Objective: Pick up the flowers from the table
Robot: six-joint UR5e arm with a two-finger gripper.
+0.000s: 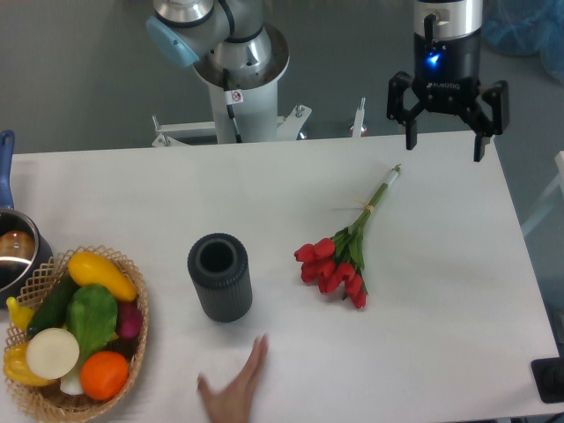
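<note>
The flowers (339,260), a bunch of red tulips with green leaves, lie flat on the white table (441,291), right of centre. Their long tied stems (377,198) run up and to the right. My gripper (445,145) hangs above the table's far right edge, beyond the stem ends and apart from them. Its two black fingers (411,132) are spread wide, open, with nothing between them.
A dark ribbed cylindrical vase (219,276) stands upright left of the flowers. A wicker basket (132,348) of colourful vegetables sits at the front left, with a pot (13,251) behind it. A human hand (236,388) rests at the front edge. The arm's base (238,79) rises behind the table.
</note>
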